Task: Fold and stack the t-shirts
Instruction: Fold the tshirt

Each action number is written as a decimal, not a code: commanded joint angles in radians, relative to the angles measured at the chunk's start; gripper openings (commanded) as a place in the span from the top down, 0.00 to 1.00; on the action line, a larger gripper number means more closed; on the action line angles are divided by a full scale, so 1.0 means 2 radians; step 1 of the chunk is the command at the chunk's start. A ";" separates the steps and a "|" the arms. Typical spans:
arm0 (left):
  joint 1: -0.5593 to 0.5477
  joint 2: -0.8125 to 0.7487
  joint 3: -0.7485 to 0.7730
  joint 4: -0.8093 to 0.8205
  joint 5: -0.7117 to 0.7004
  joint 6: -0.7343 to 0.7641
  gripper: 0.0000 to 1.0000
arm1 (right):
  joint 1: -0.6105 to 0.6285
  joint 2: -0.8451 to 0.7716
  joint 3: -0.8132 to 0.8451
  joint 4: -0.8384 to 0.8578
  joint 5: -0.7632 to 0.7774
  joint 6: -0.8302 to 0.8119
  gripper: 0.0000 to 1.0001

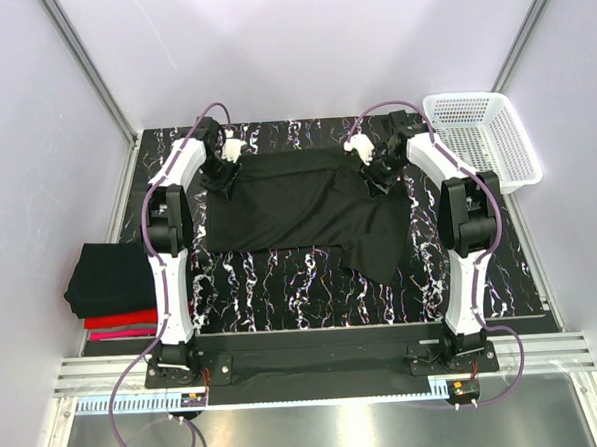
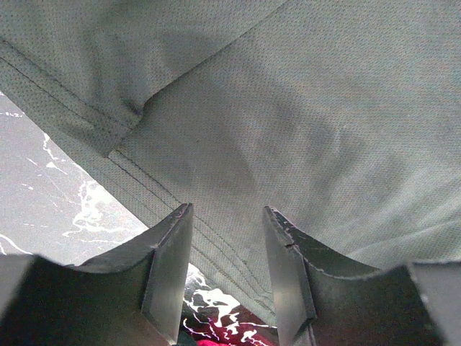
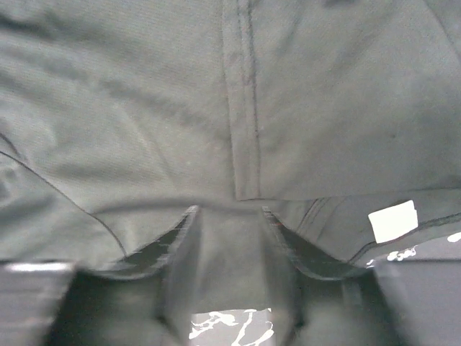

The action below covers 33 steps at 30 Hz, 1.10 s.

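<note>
The black t-shirt (image 1: 298,208) is matt cloth, a fine dimpled knit. The table (image 1: 312,293) looks glossy, black veined with white; the basket (image 1: 477,136) is white plastic mesh.

Red shirt (image 1: 123,320) and, seemingly, pink shirt (image 1: 119,335), mostly beneath folded black shirt (image 1: 111,278).

Your booth had plain, pale lilac walls (image 1: 319,42).
You had a black, white-veined counter (image 1: 313,303), with aluminium rails (image 1: 286,369) along its near edge.
</note>
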<state>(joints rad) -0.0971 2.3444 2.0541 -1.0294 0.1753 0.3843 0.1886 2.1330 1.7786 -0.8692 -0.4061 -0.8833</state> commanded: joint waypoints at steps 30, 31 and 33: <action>0.001 -0.219 -0.212 0.051 0.008 0.010 0.49 | 0.082 -0.436 -0.511 0.010 -0.082 -0.355 0.63; 0.001 -0.220 -0.216 0.054 0.010 0.011 0.49 | 0.084 -0.436 -0.516 0.015 -0.080 -0.358 0.63; 0.001 -0.221 -0.219 0.059 0.011 0.006 0.49 | 0.087 -0.428 -0.520 0.020 -0.077 -0.363 0.63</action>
<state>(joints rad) -0.0971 1.9774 1.6199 -0.9722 0.1917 0.4118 0.3485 1.2850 0.7475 -0.8757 -0.5423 -1.5391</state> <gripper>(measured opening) 0.514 0.371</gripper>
